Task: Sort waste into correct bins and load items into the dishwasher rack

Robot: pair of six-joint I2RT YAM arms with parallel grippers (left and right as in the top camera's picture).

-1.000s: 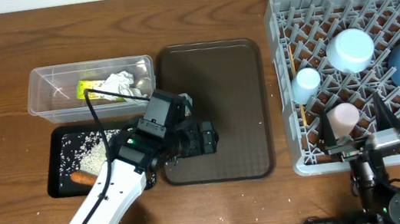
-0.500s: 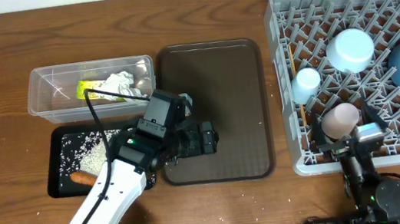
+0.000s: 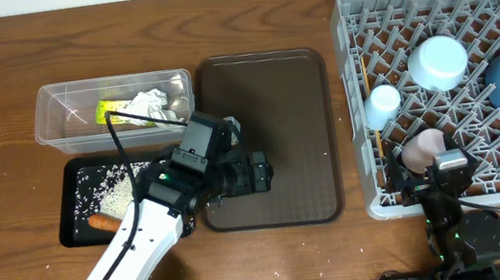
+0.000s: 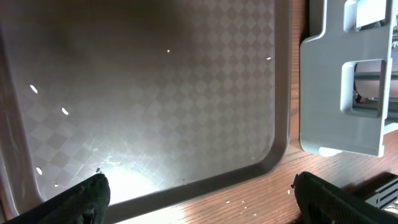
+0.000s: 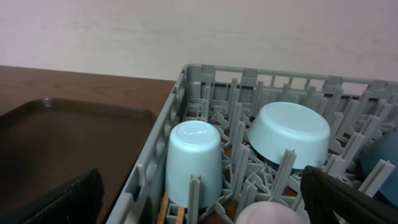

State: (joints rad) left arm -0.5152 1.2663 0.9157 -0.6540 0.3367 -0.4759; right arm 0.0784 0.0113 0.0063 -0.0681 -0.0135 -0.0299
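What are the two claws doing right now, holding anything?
Left claw: open, holding nothing, over the brown tray.
Right claw: open, holding nothing, at the near edge of the rack, by the pink cup.

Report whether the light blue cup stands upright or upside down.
Upside down: the light blue cup has its closed base facing up, among the pegs of the dishwasher rack.
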